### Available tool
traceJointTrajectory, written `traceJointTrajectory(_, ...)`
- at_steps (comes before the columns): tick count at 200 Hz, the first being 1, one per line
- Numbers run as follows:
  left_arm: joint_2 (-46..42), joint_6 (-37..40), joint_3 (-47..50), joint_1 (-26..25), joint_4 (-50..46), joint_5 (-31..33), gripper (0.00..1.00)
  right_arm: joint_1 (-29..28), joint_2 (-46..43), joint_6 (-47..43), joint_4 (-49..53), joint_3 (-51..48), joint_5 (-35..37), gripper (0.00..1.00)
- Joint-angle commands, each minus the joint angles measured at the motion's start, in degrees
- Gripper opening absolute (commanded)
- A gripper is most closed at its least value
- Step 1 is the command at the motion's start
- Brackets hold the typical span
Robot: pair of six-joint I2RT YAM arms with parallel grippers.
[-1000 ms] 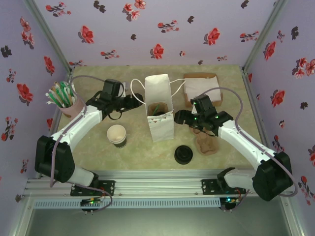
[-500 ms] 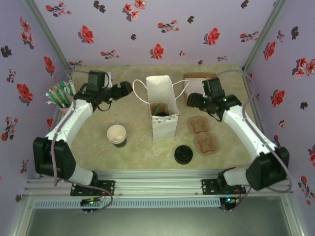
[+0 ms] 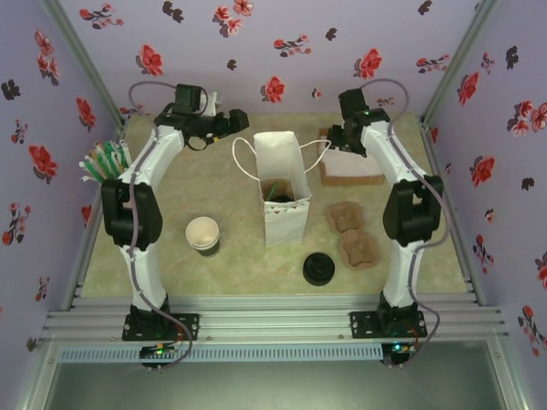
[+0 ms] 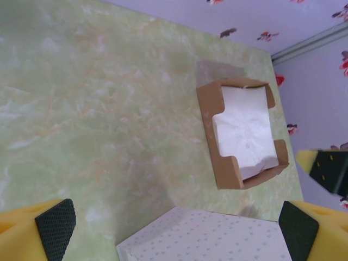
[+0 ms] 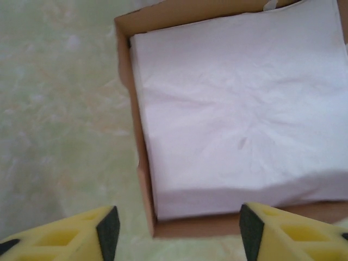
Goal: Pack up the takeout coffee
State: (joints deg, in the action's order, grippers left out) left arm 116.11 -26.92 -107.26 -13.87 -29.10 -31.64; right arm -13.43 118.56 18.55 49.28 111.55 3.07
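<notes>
Looking down over the table, we found the white paper bag (image 3: 286, 220) standing open in the middle. Deep in its mouth was a brown shape with a dark patch that we took, without certainty, for the takeout coffee (image 3: 274, 190); whether it stood upright we could not tell. From both sets of jaws it lay toward the near edge. The left gripper (image 4: 175, 225) hung by the far edge, left of the bag, jaws spread wide and empty. The right gripper (image 5: 179, 228) hovered over one wall of the cardboard napkin box (image 5: 135, 136) in the far right corner, jaws spread, gripping nothing. Neither arm was clearly nearer the bag. We judged the napkins (image 5: 234, 109) the likelier next pick, with nothing in the way. The lidless cup stack (image 3: 203, 233), loose black lids (image 3: 318, 268) and pulp carriers (image 3: 346, 217) sat nearer the near edge, well apart from both.
</notes>
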Motion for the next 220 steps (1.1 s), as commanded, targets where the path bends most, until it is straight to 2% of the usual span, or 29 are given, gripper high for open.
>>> traceJointTrajectory(1, 2.27, 3.04, -3.82, 0.0, -3.21, -3.14, 0.99, 1.86, 7.31, -2.2, 5.86, 8.82, -0.6, 0.56)
traceJointTrajectory(37, 5.59, 5.01, -6.52, -1.11, -5.23, -3.48, 0.99, 3.77, 17.54, -3.3, 9.68, 20.14, -1.16, 0.54)
traceJointTrajectory(100, 6.41, 4.95, -5.85, -2.12, -5.26, -3.44, 0.99, 6.84, 27.82, -4.89, 11.35, 27.62, -3.85, 0.54)
traceJointTrajectory(136, 5.97, 4.92, -5.59, -2.65, -5.37, -3.45, 0.99, 6.9, 36.44, -5.37, 16.95, 35.97, -3.69, 0.54)
traceJointTrajectory(177, 4.83, 5.3, -4.67, -2.91, -5.62, -3.37, 0.99, 6.75, 36.3, -5.25, 17.47, 35.28, -4.13, 0.53)
traceJointTrajectory(220, 4.22, 5.12, -3.96, -2.85, -5.18, -3.36, 0.99, 6.75, 32.91, -4.92, 16.6, 35.24, -4.23, 0.47)
